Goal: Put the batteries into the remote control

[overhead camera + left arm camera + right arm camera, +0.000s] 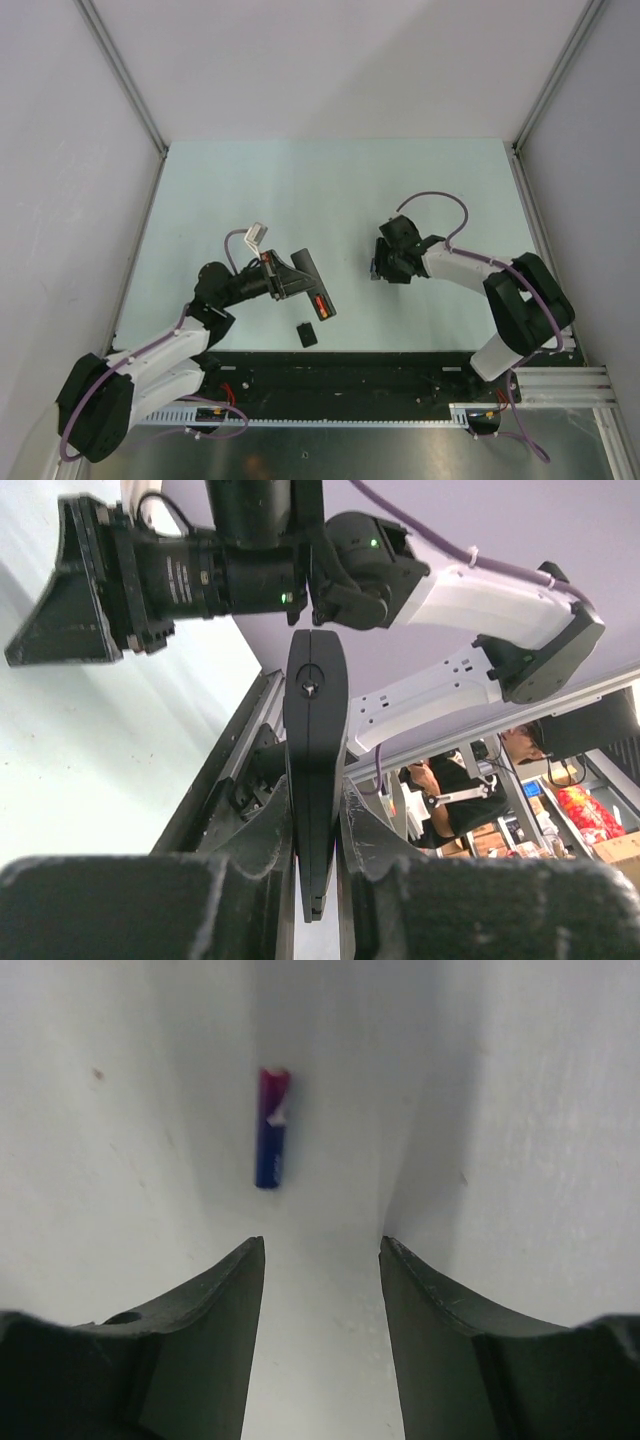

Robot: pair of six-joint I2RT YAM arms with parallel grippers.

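My left gripper [288,281] is shut on the remote control [312,285], a long black bar held above the table. In the left wrist view the remote control [314,730] stands edge-on, pinched between both fingers [255,845]. A red-orange battery [320,304] shows in the remote's open bay near its lower end. The dark blue-purple battery [271,1130] lies on the white table just ahead of my right gripper [322,1248]. That gripper is open and holds nothing. In the top view the right gripper [378,266] points down at the table right of the remote.
A small black squarish cover piece [307,332] lies on the table just below the remote. A black rail [340,375] runs along the near edge between the arm bases. Grey walls [60,150] close in the table on both sides.
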